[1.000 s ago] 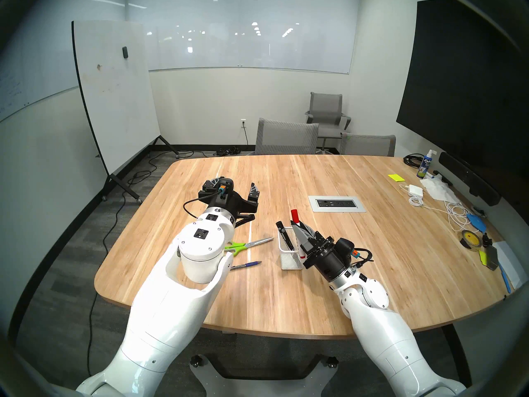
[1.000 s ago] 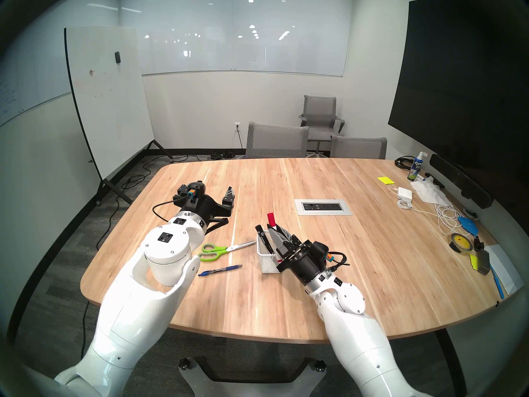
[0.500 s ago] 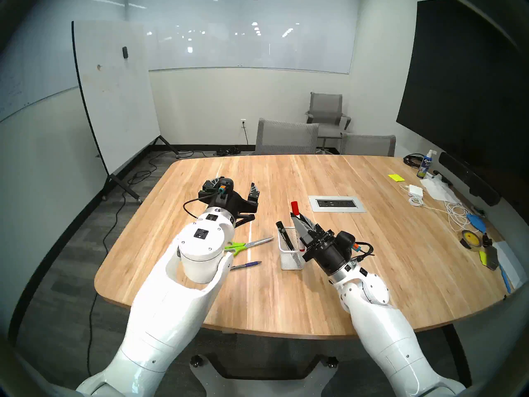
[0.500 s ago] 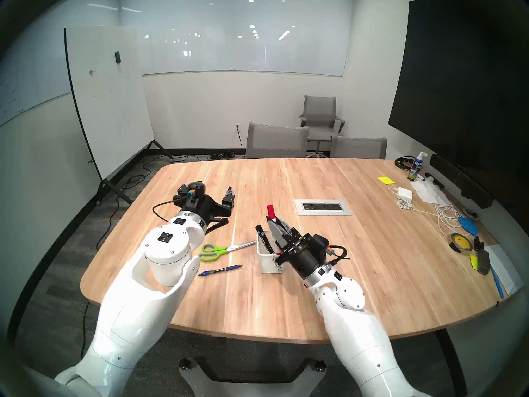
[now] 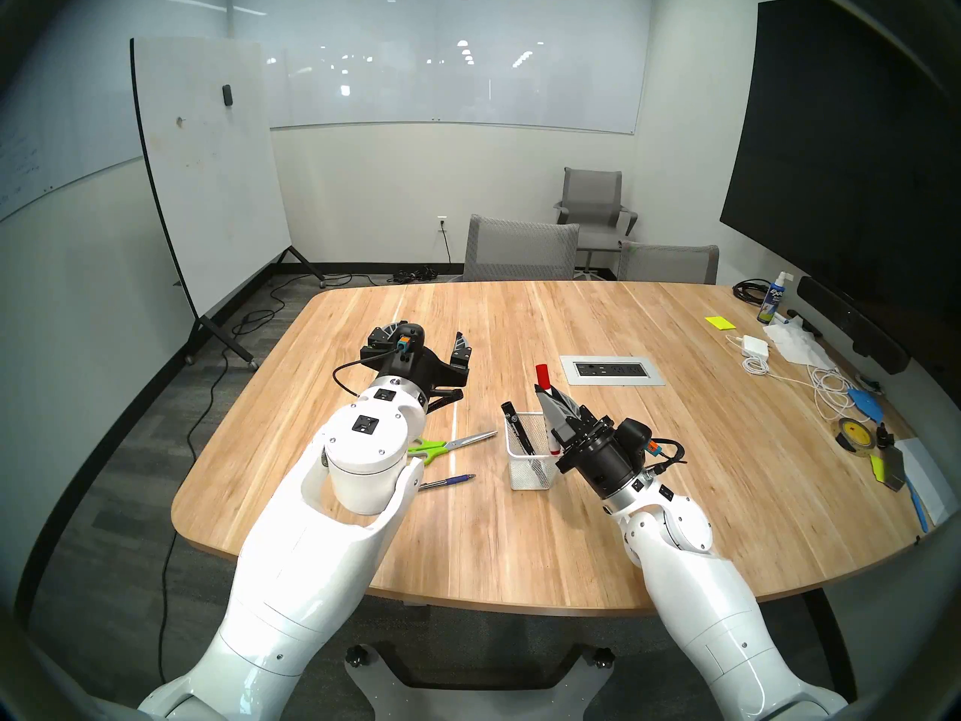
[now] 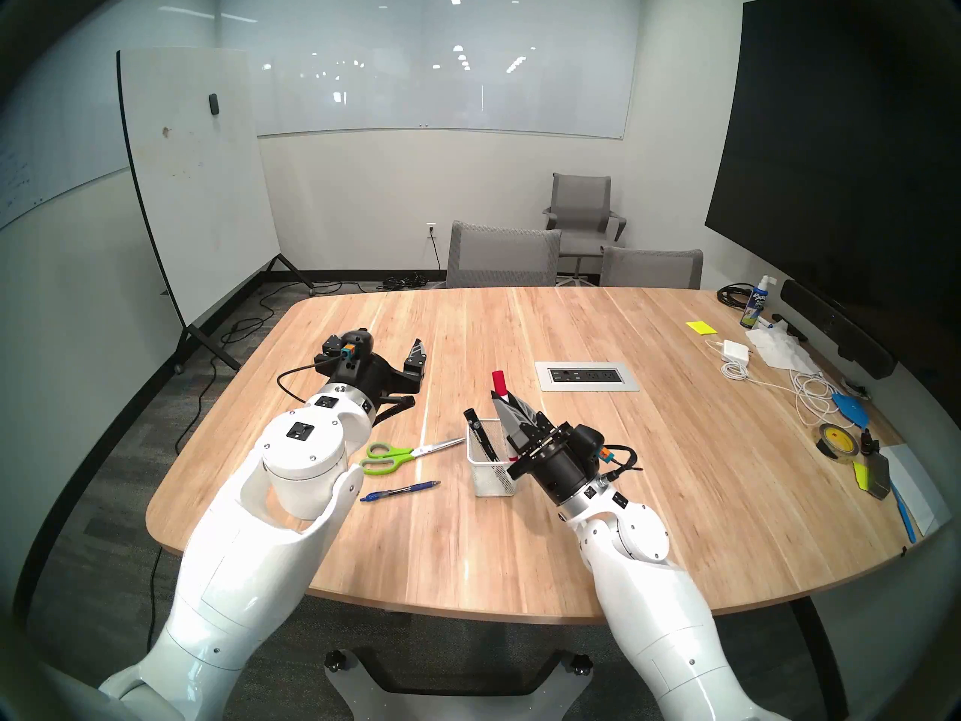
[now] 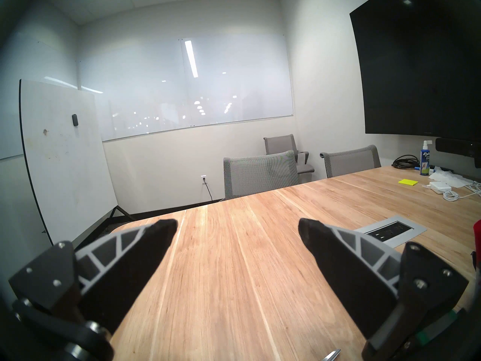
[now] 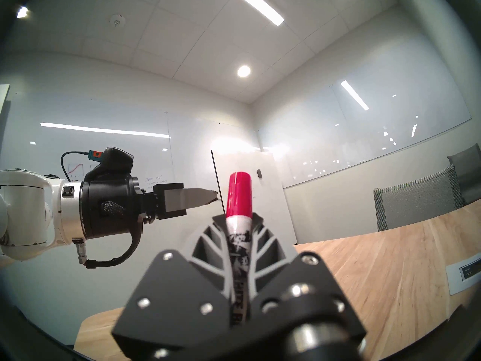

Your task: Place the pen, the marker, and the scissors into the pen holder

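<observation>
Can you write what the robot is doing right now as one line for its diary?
right end effector: shut on red-capped marker, over pen holder | left end effector: open, empty | black marker: in holder | scissors, pen: on table

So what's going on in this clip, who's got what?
The right gripper is shut on the white red-capped marker, holding it tilted with its lower end over the white mesh pen holder, not yet let go. A black marker already stands in the holder. The left gripper is open and empty, off to the side above the table. The scissors and the blue pen lie on the table.
</observation>
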`<state>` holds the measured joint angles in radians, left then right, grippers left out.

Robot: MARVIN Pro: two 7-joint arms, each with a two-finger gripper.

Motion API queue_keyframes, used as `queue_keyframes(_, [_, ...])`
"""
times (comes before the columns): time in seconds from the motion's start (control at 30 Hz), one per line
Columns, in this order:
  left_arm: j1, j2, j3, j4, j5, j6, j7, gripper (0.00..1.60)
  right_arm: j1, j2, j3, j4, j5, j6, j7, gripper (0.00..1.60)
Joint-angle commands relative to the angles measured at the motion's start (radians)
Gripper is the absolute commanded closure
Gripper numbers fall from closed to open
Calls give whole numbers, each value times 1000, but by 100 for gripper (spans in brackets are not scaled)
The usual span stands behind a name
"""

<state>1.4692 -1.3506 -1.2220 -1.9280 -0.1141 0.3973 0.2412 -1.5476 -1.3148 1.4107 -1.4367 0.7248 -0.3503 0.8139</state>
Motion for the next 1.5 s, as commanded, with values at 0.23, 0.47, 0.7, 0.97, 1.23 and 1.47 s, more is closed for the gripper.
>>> queue_keyframes(0.23, [-10, -2, -3, -20, 2, -7, 1, 0, 43, -14, 1, 22, -8, -11, 2, 160])
queue_keyframes(0.47, [-10, -2, -3, -20, 2, -7, 1, 0, 52, -19, 6, 38, -9, -17, 7, 160])
queue_keyframes(0.7, [-10, -2, -3, -20, 2, -7, 1, 0, 54, -20, 12, 51, -5, -21, 15, 160])
queue_keyframes(0.97, [-10, -2, -3, -20, 2, -7, 1, 0, 58, -26, 17, 68, -1, -26, 27, 160])
queue_keyframes(1.23, [-10, -2, -3, -20, 2, -7, 1, 0, 55, -34, 18, 73, -1, -30, 35, 160])
queue_keyframes(1.47, [-10, -2, -3, -20, 2, -7, 1, 0, 47, -39, 20, 75, -3, -34, 40, 160])
